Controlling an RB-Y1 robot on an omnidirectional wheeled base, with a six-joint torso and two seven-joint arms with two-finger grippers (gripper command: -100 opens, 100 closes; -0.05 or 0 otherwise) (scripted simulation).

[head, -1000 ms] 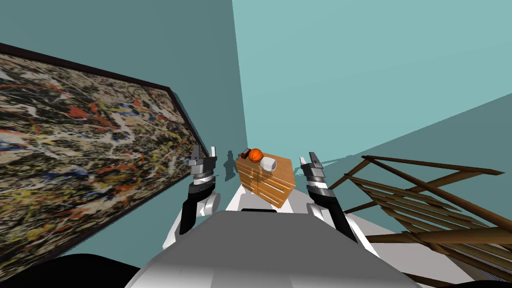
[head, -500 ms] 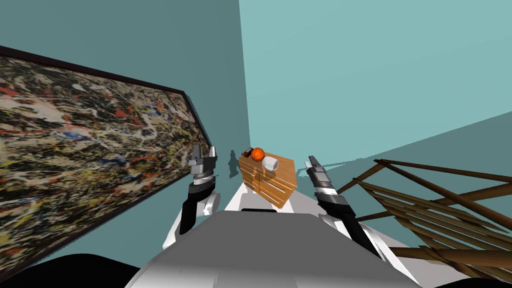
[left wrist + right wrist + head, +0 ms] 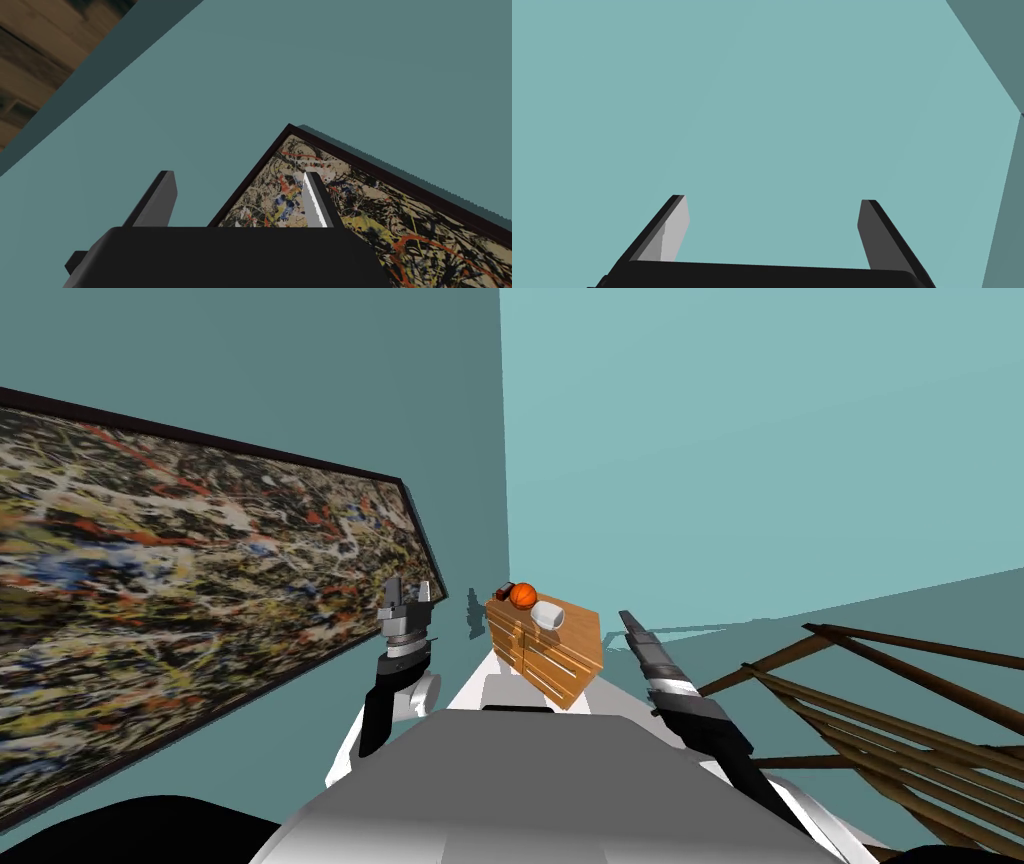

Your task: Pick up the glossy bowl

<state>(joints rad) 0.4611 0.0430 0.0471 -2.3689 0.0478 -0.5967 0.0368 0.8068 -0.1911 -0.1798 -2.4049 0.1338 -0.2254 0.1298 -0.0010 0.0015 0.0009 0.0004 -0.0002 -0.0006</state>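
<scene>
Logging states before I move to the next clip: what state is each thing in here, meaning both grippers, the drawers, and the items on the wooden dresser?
Light brown wooden dresser: drawers shut.
Small white glossy bowl: on the dresser top, ungripped.
Orange basketball: resting on the dresser top, behind the bowl.
Left gripper: open, empty, held up near the framed painting.
Right gripper: open, empty, apart from the dresser.
</scene>
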